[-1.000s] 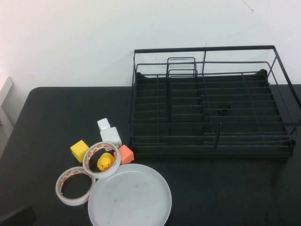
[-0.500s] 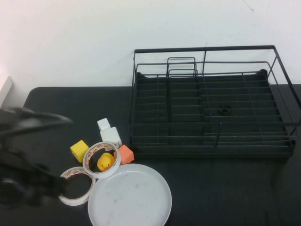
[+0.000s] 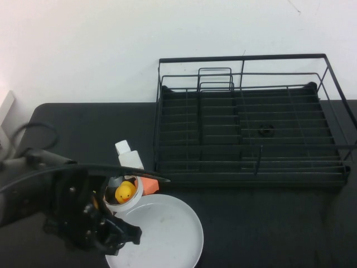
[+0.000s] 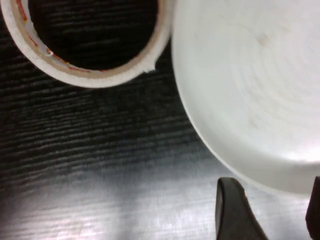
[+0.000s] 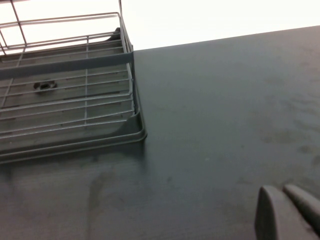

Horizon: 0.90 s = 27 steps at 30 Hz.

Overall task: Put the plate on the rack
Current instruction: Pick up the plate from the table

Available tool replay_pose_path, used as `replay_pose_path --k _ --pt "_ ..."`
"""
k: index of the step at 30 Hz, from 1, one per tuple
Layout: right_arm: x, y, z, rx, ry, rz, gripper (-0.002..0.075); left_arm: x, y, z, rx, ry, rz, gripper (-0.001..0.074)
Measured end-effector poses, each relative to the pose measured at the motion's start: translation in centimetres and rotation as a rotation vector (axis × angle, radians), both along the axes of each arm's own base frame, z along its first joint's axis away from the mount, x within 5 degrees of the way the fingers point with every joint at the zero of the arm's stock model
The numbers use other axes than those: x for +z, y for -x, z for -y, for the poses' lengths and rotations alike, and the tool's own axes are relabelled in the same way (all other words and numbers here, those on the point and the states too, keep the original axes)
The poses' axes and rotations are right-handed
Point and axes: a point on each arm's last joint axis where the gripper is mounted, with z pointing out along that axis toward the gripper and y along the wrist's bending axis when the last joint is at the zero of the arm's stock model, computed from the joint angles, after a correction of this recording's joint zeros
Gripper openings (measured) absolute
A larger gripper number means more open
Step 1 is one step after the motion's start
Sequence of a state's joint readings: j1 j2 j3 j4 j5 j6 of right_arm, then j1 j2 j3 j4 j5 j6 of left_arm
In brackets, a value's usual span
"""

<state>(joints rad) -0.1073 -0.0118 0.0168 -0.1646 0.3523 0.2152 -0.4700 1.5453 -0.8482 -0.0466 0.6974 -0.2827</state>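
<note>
The white plate (image 3: pixel 167 234) lies flat on the black table at the front, left of centre. The black wire rack (image 3: pixel 245 128) stands behind it to the right. My left gripper (image 3: pixel 127 237) hangs low at the plate's left rim. In the left wrist view it (image 4: pixel 272 210) is open, with the plate's rim (image 4: pixel 245 85) just ahead of its dark fingers (image 4: pixel 232 210) and nothing between them. My right gripper (image 5: pixel 287 210) is shut and empty over bare table, to the right of the rack's corner (image 5: pixel 70 100). It is out of the high view.
A yellow duck (image 3: pixel 125 192) sits inside a tape ring (image 3: pixel 133 202) just behind the plate. An orange block (image 3: pixel 149 183) and a white block (image 3: pixel 129 157) stand beside it. A second tape ring (image 4: pixel 90 75) lies next to the plate's rim, under my left arm.
My left arm has swung in from the left edge and now covers the near tape ring and yellow cube, with its gripper down at the plate's left rim. The plate and rack have not moved.
</note>
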Motion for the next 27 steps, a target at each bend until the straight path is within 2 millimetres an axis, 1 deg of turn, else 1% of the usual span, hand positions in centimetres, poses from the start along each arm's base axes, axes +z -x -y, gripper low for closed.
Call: replay_pose_path --k 6,13,19,27 --pt "0.0 0.0 0.0 0.0 0.0 0.0 -0.0002 -3.4 -1.5 0.5 0.093 -0.016 -0.027 0.0293" --pt "0.0 0.0 0.0 0.0 0.0 0.0 -0.0002 -6.5 -2.4 1.0 0.129 -0.031 -0.052 0.0293" --pt "0.0 0.0 0.0 0.0 0.0 0.0 -0.0002 -8.3 -3.0 1.2 0.144 -0.036 -0.059 0.0292" --pt "0.0 0.0 0.0 0.0 0.0 0.0 -0.0002 -8.5 -3.3 1.5 0.169 -0.019 -0.05 0.0292"
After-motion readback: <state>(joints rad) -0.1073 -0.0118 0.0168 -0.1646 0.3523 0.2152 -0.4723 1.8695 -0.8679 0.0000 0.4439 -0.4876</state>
